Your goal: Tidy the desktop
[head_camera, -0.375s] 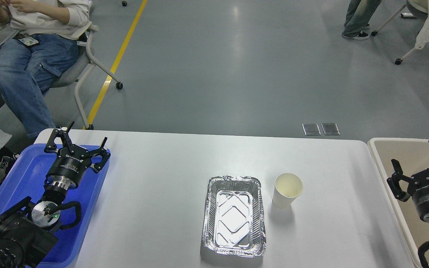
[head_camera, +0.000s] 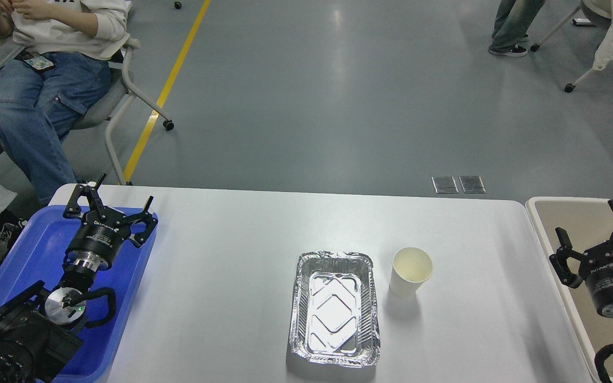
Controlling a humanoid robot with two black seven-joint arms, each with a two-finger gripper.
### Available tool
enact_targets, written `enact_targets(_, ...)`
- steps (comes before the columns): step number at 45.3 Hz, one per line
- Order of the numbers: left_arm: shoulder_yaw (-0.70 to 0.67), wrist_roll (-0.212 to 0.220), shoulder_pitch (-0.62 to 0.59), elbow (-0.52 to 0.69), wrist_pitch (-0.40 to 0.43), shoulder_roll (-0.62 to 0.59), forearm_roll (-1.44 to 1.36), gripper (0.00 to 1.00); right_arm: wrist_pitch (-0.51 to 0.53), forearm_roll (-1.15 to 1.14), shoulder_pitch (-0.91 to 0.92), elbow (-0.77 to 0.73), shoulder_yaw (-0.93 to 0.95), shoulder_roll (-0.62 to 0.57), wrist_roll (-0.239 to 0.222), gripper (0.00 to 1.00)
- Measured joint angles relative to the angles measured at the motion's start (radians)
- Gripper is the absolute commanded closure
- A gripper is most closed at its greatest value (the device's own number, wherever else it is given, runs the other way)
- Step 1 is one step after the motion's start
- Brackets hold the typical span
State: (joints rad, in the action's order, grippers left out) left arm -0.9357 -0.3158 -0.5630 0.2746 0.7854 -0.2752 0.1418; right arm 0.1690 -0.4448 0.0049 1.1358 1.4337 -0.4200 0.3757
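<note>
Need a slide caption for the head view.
Foil tray and paper cup on desktop; both grippers open.

Your left arm comes in from the lower left corner, its wrist angled up and away from you. Your left gripper (head_camera: 117,205) has its fingers (head_camera: 95,183) spread wide, holding nothing. Your right arm rises from the lower right corner; your right gripper (head_camera: 594,234) likewise stands with fingers apart and nothing between them.

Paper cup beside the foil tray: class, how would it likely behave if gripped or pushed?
The paper cup looks empty, so probably light. It stands upright on a narrow base, so a push near the rim may tip it. Its thin wall would likely crush under a hard squeeze.
</note>
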Motion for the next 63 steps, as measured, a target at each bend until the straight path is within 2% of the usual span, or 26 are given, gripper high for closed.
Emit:
enact_targets(35,0.000,0.000,0.000,0.000,0.000,0.000,-0.001,0.00,-0.047,-0.005,0.003,0.049,-0.018,-0.065,-0.032,0.00)
enact_targets(46,0.000,0.000,0.000,0.000,0.000,0.000,-0.001,0.00,-0.094,-0.024,-0.015,0.143,-0.083,-0.134,-0.039,0.00)
enact_targets(54,0.000,0.000,0.000,0.000,0.000,0.000,-0.001,0.00,-0.132,-0.115,-0.030,0.221,-0.131,-0.207,-0.039,0.00)
enact_targets(63,0.000,0.000,-0.001,0.000,0.000,0.000,-0.001,0.00,-0.215,-0.378,-0.035,0.284,-0.171,-0.256,-0.038,0.00)
